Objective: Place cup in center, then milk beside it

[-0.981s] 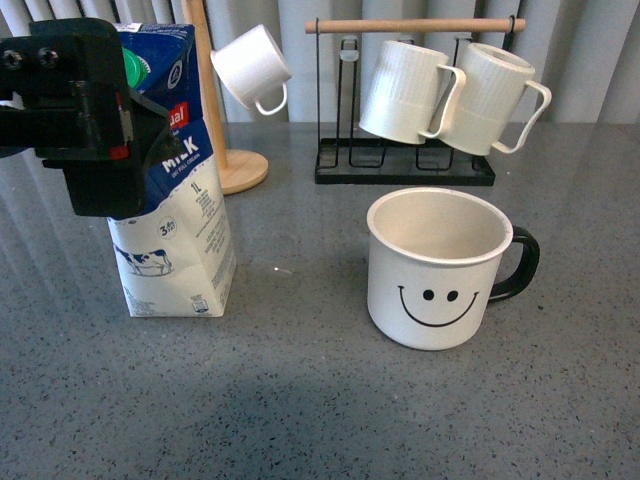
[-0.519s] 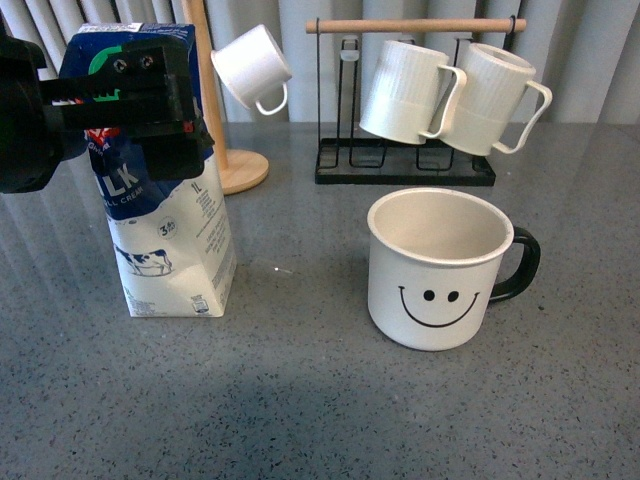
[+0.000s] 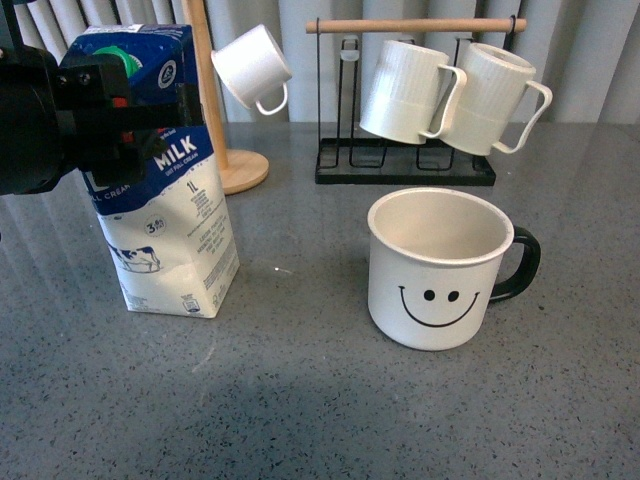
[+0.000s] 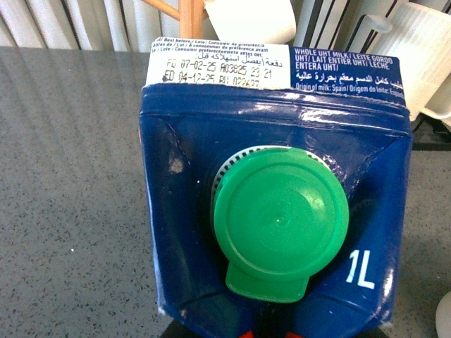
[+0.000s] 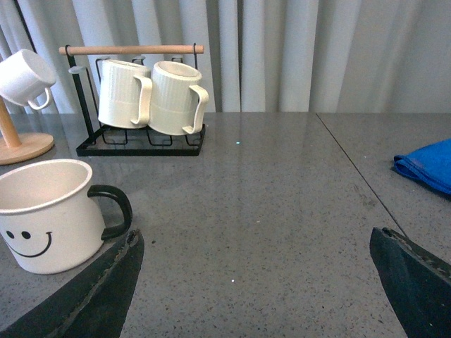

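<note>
Blue cloth, far from cup, right-wrist only

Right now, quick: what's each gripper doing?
Left gripper: closed on the upper part of the milk carton, which is tilted.
Right gripper: open, holding nothing.

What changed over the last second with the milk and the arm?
The left hand stayed near the top of the milk carton and appears closed on its upper part. The carton was upright before and now leans, with its top tipped to the left. The smiley cup and the hanging mugs stayed put.
</note>
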